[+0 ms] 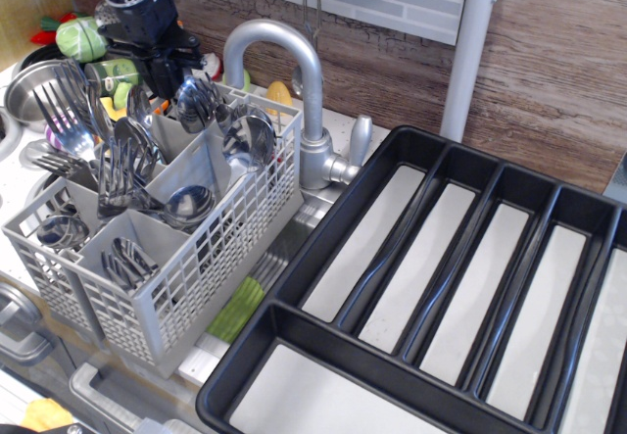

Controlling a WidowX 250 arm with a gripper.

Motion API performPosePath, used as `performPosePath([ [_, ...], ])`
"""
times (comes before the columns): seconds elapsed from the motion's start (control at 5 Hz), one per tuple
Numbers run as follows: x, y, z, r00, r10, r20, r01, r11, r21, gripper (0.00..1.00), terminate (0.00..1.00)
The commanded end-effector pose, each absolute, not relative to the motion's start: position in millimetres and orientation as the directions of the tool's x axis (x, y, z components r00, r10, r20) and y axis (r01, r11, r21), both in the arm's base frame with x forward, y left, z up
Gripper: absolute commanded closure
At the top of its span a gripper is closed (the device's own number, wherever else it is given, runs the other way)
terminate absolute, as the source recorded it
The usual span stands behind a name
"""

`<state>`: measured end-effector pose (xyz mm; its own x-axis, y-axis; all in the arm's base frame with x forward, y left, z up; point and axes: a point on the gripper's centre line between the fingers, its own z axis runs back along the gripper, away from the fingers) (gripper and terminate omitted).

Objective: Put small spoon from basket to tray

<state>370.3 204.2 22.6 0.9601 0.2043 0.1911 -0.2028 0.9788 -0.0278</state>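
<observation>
The light grey lattice basket (196, 267) stands at the left, full of steel cutlery. A cluster of small spoons (196, 101) stands bowl-up in its back compartment. My black gripper (168, 64) hangs just above and to the left of that cluster, close to the spoon bowls. Its jaws look slightly apart and hold nothing. The large black tray (294, 258) with long pale-bottomed compartments lies at the right, and its compartments hold no cutlery.
A grey faucet (294, 62) arches between basket and tray. Bigger spoons (247, 138) and forks (64, 111) fill other basket compartments. A steel bowl (24, 86) and green toy vegetables (80, 37) sit behind at the left. A grey pole (468, 42) stands behind the tray.
</observation>
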Motion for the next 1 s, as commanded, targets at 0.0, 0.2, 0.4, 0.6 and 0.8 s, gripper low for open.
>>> performPosePath([
  [0.0,377,182,103,0.946,0.208,0.247,-0.236,0.968,0.09,1.0,0.0],
  [0.2,367,172,142,0.949,0.237,0.21,-0.266,0.956,0.121,1.0,0.0],
  [0.4,357,156,175,0.95,0.257,0.177,-0.287,0.943,0.171,1.0,0.0],
  [0.6,346,136,200,0.951,0.258,0.172,-0.294,0.927,0.233,1.0,0.0],
  [0.8,350,115,223,0.955,0.261,0.142,-0.291,0.918,0.27,1.0,0.0],
])
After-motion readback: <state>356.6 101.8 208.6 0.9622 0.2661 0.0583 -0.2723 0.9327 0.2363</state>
